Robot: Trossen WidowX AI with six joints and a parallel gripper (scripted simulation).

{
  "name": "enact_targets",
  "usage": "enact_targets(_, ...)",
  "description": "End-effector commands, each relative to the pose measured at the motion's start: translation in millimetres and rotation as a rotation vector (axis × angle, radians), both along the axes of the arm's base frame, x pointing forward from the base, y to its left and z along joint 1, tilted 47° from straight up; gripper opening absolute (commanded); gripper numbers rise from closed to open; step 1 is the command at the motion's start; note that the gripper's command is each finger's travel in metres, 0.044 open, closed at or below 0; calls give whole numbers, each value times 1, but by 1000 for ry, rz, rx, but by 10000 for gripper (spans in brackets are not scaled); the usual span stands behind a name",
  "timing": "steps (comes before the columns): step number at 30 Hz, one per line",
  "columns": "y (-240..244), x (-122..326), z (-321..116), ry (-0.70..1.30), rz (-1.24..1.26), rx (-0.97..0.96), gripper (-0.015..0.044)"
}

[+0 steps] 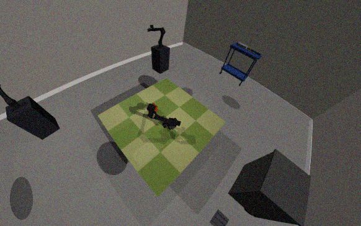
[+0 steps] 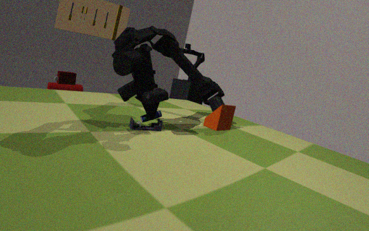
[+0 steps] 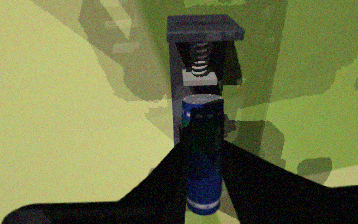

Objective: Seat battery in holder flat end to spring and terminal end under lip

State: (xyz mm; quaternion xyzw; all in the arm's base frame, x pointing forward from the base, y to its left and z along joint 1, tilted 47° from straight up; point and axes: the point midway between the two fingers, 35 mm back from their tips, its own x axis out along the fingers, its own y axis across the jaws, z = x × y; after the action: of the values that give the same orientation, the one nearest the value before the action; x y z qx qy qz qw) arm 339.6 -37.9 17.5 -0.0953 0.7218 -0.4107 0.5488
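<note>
Fingers clamped on the battery (image 3: 202, 150), one dark pad on each side of its blue body, in the wrist view. Gripper (image 2: 151, 115) pointing down, battery carried crosswise at its tip. Battery tilted in the exterior view, right end riding slightly higher than left. Pale band visible at each end of the cylinder in the wrist view; green band near the far end partly shaded by the gripper.

Battery positioned just above the holder (image 2: 146, 125), in line with its long axis; not seated. Contact with the holder not resolvable from either close view. In the wrist view, far end of the battery close to the pale plate on the spring (image 3: 200, 58), a narrow dark gap between them. Spring coiled under the holder's far end wall. Near end of the holder hidden behind battery and fingers; lip not visible.

Holder resting flat on the checkered mat (image 2: 196, 165), mostly on a green square near a boundary with a pale one. Arm arching up and back down to an orange wedge-shaped base (image 2: 220, 117), to the right of the holder, well apart from it. Arm's shadows falling across mat squares to the left.

Further out: red block (image 2: 65, 80) beyond the mat's far edge, tan board (image 2: 92, 19) on the back wall. Top view: blue cart (image 1: 241, 62) near the corner, dark pedestal (image 1: 160, 58) with a second arm beyond the mat, large dark box (image 1: 273, 186) in the foreground.
</note>
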Motion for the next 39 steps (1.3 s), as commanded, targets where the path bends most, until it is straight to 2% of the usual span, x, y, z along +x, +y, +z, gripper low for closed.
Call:
enact_targets(1,-2,0,-4,24,-20,7,63)
enact_targets(16,-7,2,-7,87,-71,24,63)
enact_targets(39,-14,21,-3,48,-48,35,63)
